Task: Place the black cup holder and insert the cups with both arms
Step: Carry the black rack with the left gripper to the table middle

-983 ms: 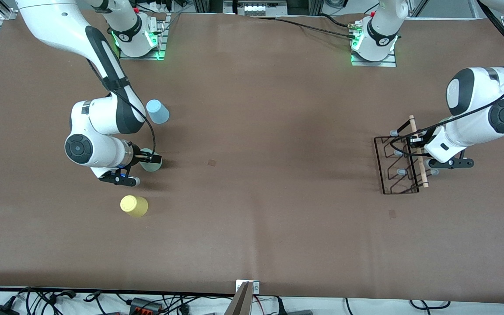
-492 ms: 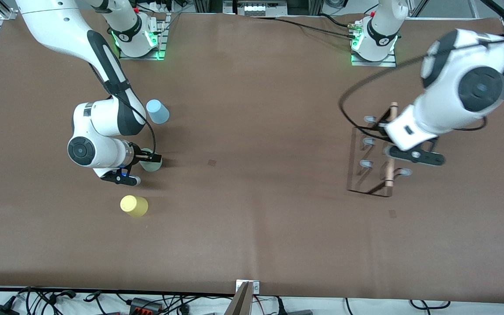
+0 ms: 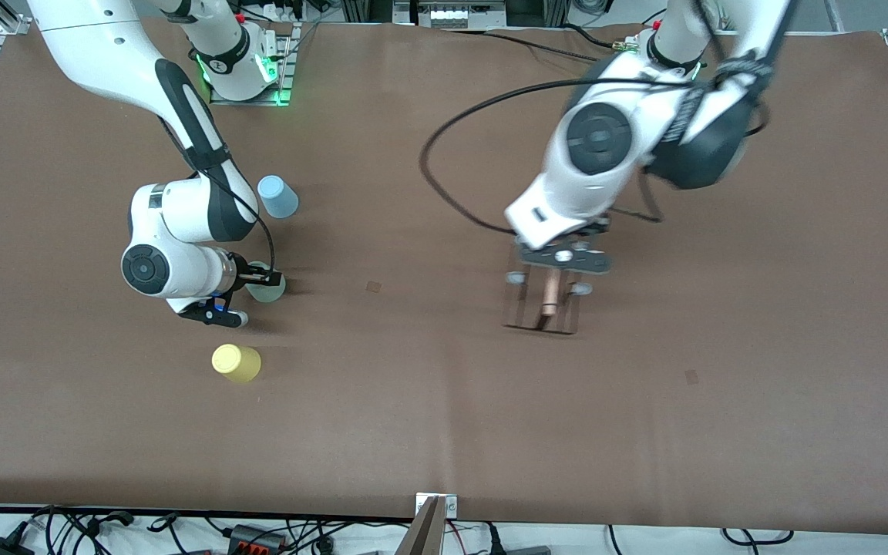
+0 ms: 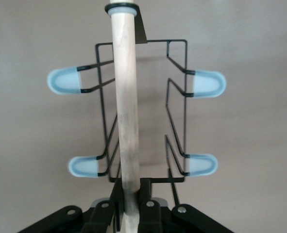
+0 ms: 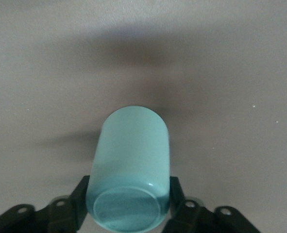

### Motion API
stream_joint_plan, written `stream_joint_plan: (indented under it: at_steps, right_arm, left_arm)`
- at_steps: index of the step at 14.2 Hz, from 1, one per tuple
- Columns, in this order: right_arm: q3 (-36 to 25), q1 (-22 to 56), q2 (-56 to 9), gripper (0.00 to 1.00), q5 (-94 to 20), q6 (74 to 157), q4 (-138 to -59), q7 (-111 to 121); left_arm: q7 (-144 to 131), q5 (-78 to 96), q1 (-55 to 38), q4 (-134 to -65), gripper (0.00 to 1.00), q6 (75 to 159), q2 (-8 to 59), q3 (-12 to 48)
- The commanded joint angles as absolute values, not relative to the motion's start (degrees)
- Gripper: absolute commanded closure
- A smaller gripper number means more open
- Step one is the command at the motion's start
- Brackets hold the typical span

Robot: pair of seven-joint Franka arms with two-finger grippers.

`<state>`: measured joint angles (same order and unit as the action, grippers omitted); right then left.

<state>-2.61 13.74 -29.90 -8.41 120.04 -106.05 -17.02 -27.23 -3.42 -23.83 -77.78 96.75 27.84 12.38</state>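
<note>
Across the brown table [image 3: 428,416], seen from the high front camera, the left gripper [image 3: 560,266] hangs over the middle of the cloth with the black cup holder [image 3: 543,304] clamped by its wooden handle, the rack clear of the surface and blurred. The left arm's white wrist and a looping black cable [image 3: 444,193] cover the upper part of the rack. Toward the right arm's end, the right gripper [image 3: 263,281] sits low at the pale green cup [image 3: 267,290], its fingers closing on the cup's sides. The light blue cup [image 3: 277,196] stands farther from the camera than the green one, just beside the right arm's forearm; the yellow cup [image 3: 236,363] stands nearer the camera, apart from the gripper. All three cups rest upside down, bases up. A tangle of cables [image 3: 182,532] runs along the table's near edge.

From the left wrist camera, the holder's wooden rod [image 4: 127,121] runs straight out from between the shut black fingers [image 4: 145,206], which pinch it near one end. Four pale-tipped pegs [image 4: 64,80] stick out, two to each side of the rod, all bare.

From the right wrist camera, the green cup [image 5: 129,174] fills the space between the two black fingers [image 5: 178,194], which are closing on its sides near the flat base, with bare tabletop around it.
</note>
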Motion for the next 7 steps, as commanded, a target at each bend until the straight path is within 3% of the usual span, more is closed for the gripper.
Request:
stream_joint_plan:
  at_steps: [1, 5, 7]
  right_arm:
    - [-2.8, 13.6, -28.6, 0.71, -9.0, 117.9, -103.7, -16.8]
    - [-2.9, 12.5, -28.3, 0.71, -9.1, 101.6, -89.3, -16.7]
    - [-2.9, 12.3, -28.3, 0.71, -9.2, 99.1, -85.9, -16.5]
  left_arm:
    - [-31.3, -3.6, -26.5, -69.5, 0.99, 101.1, 35.1, 12.0]
    - [-37.9, -3.6, -31.7, -69.4, 0.99, 111.2, 40.2, 12.0]
    - [-39.9, -3.6, -32.4, -69.4, 0.99, 113.4, 41.1, 12.0]
